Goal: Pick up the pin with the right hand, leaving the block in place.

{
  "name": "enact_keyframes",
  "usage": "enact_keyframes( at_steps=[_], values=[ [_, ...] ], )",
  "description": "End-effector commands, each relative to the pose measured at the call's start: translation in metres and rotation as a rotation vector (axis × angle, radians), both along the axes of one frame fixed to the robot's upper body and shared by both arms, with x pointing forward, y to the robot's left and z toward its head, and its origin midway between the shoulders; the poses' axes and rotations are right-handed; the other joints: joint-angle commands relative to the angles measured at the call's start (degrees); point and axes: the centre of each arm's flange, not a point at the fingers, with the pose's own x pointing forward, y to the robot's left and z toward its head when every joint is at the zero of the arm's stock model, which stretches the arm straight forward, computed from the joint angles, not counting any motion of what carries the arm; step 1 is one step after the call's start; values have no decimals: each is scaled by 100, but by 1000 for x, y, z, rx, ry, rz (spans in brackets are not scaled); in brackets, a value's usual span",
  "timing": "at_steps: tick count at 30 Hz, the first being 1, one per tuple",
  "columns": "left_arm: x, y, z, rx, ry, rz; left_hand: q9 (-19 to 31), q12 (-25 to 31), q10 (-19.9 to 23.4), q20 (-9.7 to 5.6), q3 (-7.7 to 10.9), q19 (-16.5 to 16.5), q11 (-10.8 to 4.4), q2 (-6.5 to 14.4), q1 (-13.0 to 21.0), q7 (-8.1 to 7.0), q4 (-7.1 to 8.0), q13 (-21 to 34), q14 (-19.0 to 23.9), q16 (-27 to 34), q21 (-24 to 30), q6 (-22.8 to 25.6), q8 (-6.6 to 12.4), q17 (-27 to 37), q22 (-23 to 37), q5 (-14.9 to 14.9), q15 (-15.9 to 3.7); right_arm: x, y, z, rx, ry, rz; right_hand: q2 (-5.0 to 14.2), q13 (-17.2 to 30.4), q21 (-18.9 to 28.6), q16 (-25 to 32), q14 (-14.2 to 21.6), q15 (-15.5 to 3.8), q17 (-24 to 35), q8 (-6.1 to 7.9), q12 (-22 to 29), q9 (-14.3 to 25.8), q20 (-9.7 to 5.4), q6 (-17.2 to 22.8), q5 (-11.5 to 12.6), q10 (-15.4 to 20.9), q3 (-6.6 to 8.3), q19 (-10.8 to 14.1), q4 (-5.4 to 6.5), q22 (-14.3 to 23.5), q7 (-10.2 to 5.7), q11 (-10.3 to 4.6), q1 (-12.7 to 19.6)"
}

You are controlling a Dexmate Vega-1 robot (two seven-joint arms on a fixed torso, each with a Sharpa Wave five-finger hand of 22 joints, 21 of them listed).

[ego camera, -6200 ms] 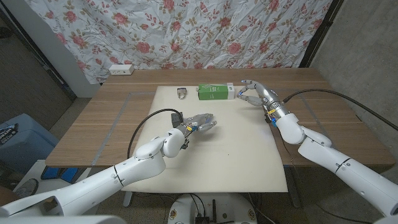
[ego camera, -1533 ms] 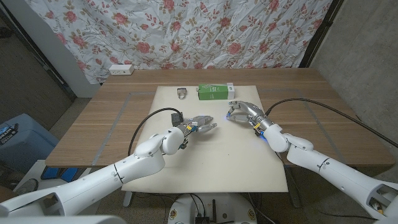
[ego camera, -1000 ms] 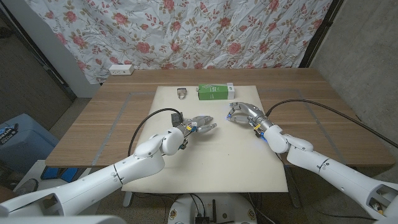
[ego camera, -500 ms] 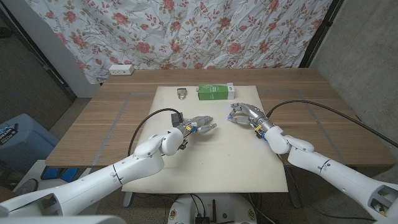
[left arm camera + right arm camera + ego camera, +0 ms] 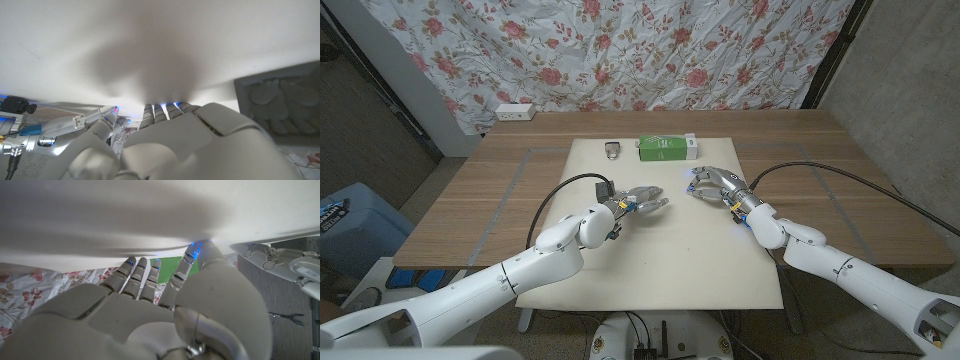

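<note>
I am resting my right hand (image 5: 715, 184) on the mat, fingers curled; I cannot tell whether they hold the small, light, likely slippery pin (image 5: 612, 150), needing a fingertip pinch across it.

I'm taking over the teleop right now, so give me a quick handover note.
Left hand: fingers apart over the white mat, holding nothing.
Right hand: fingers curled down over the mat, nearer the robot than the green block; I cannot tell whether it holds the pin.
The block sits at the mat's far edge, with a small dark object to its left.
Still to do: grip the pin if it isn't held yet, then lift.
</note>
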Motion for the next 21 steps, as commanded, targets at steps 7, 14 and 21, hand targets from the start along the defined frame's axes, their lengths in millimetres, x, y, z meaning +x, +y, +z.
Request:
enact_keyframes(
  at_steps=[7, 14, 21],
  values=[
    [0, -2, -1, 3, 14, 0, 28, 17, 22, -394, -15, 20, -31, 731, 6, -33, -19, 14, 3, 35, 28, -11, -22, 18, 25, 36, -74, 4, -6, -6, 4, 23, -14, 61, -7, 34, -41, -18, -269, -1, 31, -24, 4, -38, 81, 24, 71, -31, 24, 4, 18, -6, -10, -4],
    [-1, -3, -2, 7, 17, -1, 27, 20, 32, -391, -12, 23, -37, 732, 11, -43, -24, 15, 3, 33, 28, -5, -19, 17, 24, 38, -73, 5, -7, -6, 10, 26, -17, 71, -6, 30, -49, -26, -264, -7, 27, -27, 1, -12, 88, 27, 74, -31, 12, 5, 18, -5, -33, -2],
    [0, -4, -2, 13, 20, -11, 27, 23, 41, -391, -7, 27, -35, 733, 17, -47, -29, 15, 5, 33, 27, -6, -18, 16, 22, 40, -73, 5, -7, -6, 21, 24, -12, 72, -6, 33, -56, -31, -272, -12, 18, -36, -3, 14, 84, 29, 62, -35, 20, 4, 18, -4, -54, -4]
  ],
)
